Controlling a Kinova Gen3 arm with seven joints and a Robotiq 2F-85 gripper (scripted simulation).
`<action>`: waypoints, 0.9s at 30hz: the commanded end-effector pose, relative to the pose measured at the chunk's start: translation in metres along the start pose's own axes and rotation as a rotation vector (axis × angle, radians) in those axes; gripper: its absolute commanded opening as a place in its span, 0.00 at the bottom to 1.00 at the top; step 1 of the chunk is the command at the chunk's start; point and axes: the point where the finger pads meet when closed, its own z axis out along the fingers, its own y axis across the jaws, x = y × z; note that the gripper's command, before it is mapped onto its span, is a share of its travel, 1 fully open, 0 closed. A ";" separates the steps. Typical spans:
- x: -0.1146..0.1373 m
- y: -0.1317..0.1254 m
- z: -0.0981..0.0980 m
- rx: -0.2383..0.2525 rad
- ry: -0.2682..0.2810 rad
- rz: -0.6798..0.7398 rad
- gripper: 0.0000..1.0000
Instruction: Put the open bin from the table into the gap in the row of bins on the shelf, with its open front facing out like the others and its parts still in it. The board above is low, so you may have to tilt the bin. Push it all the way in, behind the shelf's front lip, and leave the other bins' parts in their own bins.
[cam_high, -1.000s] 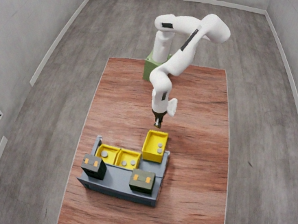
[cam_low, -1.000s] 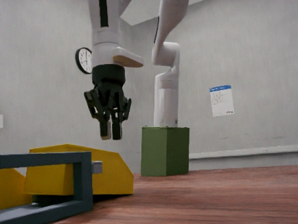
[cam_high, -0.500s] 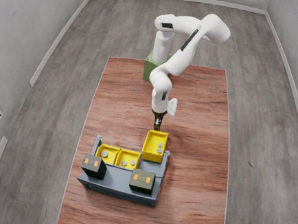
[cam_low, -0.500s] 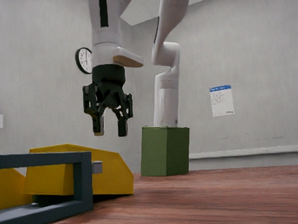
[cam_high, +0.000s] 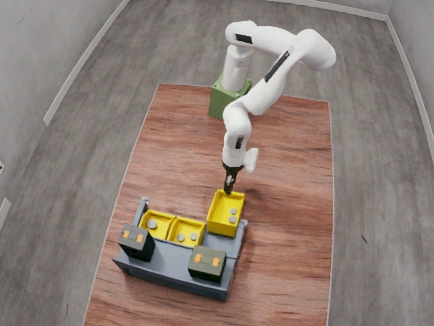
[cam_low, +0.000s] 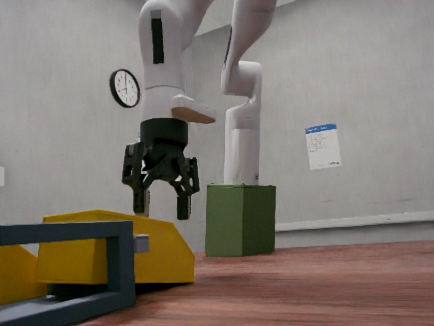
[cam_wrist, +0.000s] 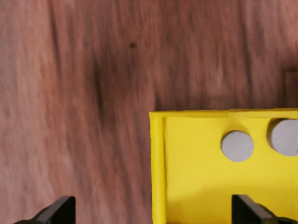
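Top view shows the yellow bin (cam_high: 224, 216) (cam_low: 165, 250) (cam_wrist: 200, 170) with two grey discs at the shelf's (cam_high: 170, 255) (cam_low: 121, 265) one o'clock, partly sticking out. The hand (cam_high: 228, 190) (cam_low: 162, 212) (cam_wrist: 153, 212), fully open, is above its twelve o'clock wall, holding nothing.

Table (cam_high: 285, 215) (cam_low: 320, 280) (cam_wrist: 75, 100) is showing reddish-brown wood grain with darker streaks; bins (cam_high: 226, 212) (cam_low: 162, 250) (cam_wrist: 200, 165) are presenting smooth yellow surfaces, plastic in look; discs (cam_high: 233, 211) (cam_wrist: 237, 146) are appearing plain grey and matt, metal or plastic not being distinguishable; shelf (cam_high: 170, 262) (cam_low: 121, 270) is displaying an even, matt blue-grey finish; arm (cam_high: 270, 90) (cam_low: 242, 150) is bearing a smooth white shell with soft shading; gripper (cam_high: 229, 181) (cam_low: 162, 167) is looking dark and matt; notice (cam_low: 323, 150) is resembling printed paper
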 end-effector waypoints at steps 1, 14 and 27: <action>0.004 0.002 0.019 -0.096 0.027 -0.009 1.00; 0.005 -0.001 0.049 -0.096 0.027 -0.009 1.00; 0.005 0.000 0.046 -0.096 0.027 -0.008 1.00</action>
